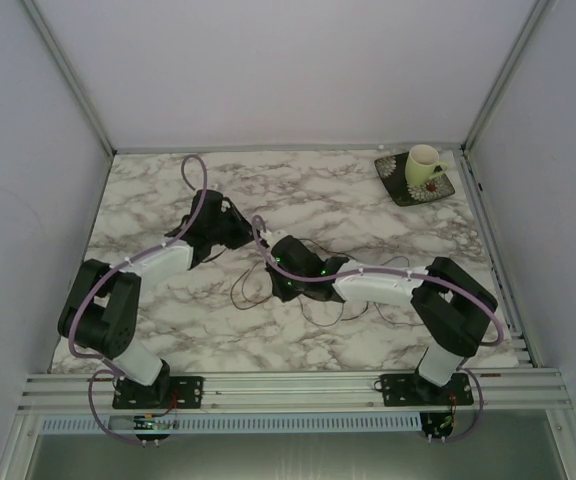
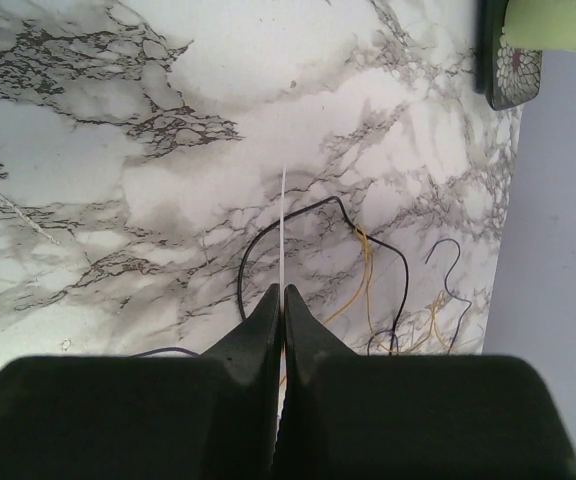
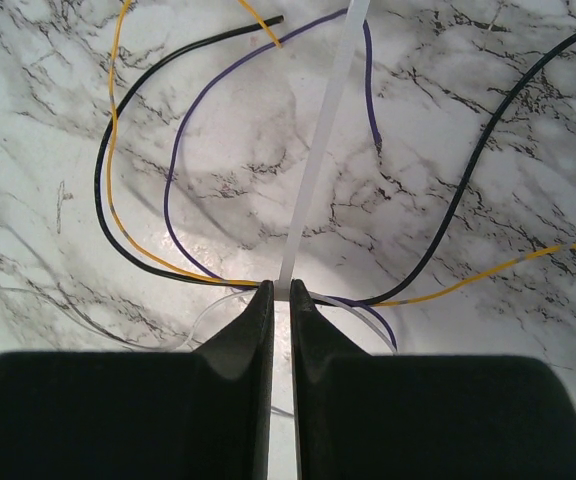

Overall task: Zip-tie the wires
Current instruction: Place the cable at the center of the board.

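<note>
The left fingers (image 2: pixel 279 298) are pressed together, with a thin white zip tie (image 2: pixel 284 230) pinched at their tips. Seen edge on from the left wrist, the strip runs straight out from the tips over the marble table (image 1: pixel 158 190). The right fingers (image 3: pixel 269 297) are also closed. They pinch a flat white zip tie strip at their tips, and it reaches away from them, leaning a little to the right. I cannot tell whether both pairs of fingers hold the same strip.

The wires (image 3: pixel 98 185) lie loose on the table near its middle, below and around the two wrists, which meet there. From the right wrist, black, orange-yellow and purple strands curve on both sides of the strip and converge just in front of the fingertips. A pale translucent loop lies on the table beside them. From the left wrist, a black loop, a yellow strand and a purple one lie just beyond and right of the tips.

A pale cup (image 1: pixel 424 165) stands on a dark saucer (image 1: pixel 399 188) in the far right corner of the table, well apart from the wires.
</note>
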`<state>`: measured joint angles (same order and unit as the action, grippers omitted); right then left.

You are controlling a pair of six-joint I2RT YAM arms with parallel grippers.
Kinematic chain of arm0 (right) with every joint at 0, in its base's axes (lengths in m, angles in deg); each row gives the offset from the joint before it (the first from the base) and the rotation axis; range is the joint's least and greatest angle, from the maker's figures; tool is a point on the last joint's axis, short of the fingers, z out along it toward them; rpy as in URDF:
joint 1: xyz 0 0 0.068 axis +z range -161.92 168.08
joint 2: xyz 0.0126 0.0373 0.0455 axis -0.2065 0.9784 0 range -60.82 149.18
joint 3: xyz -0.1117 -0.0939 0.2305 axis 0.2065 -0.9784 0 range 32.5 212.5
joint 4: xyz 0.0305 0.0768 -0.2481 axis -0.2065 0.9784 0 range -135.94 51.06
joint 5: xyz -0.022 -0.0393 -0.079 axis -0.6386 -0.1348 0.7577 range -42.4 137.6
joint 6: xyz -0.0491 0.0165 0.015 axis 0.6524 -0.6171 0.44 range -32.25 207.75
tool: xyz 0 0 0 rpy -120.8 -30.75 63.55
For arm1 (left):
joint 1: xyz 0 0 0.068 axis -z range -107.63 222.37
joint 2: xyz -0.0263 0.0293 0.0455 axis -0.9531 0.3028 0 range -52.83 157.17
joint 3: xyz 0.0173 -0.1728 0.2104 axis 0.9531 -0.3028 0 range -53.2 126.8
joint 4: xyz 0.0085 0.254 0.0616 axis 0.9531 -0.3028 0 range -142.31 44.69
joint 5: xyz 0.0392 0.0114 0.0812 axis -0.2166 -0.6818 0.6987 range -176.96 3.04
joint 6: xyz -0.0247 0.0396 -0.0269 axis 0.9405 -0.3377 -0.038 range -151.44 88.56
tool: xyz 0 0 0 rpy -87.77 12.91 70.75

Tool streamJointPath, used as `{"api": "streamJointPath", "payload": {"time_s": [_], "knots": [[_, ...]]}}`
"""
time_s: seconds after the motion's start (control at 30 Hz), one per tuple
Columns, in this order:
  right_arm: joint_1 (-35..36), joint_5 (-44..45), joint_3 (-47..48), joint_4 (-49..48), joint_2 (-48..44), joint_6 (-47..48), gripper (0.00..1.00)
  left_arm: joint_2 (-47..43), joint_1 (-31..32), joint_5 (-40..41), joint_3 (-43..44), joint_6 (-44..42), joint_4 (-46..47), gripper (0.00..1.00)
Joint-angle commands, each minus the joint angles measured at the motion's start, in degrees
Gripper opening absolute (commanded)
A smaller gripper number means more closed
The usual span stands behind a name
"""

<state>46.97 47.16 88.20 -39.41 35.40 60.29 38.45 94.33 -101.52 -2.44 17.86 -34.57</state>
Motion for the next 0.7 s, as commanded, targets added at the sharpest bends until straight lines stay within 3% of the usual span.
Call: {"api": "streamJointPath", "payload": {"time_s": [0.0, 0.43, 0.67], "knots": [[1.7, -1.5, 0.5, 7.3, 1.5, 0.7, 0.0, 0.8, -1.8, 3.0, 3.0, -0.6, 4.6, 0.0], [-0.5, -1.8, 4.8, 8.6, 2.0, 2.5, 0.0, 1.5, -2.0, 2.4, 2.8, -1.1, 4.8, 0.0], [-2.9, -1.8, 5.8, 8.6, -2.7, 3.0, 0.27, 1.3, -3.1, 2.4, 3.3, -1.5, 3.5, 0.0]]}}
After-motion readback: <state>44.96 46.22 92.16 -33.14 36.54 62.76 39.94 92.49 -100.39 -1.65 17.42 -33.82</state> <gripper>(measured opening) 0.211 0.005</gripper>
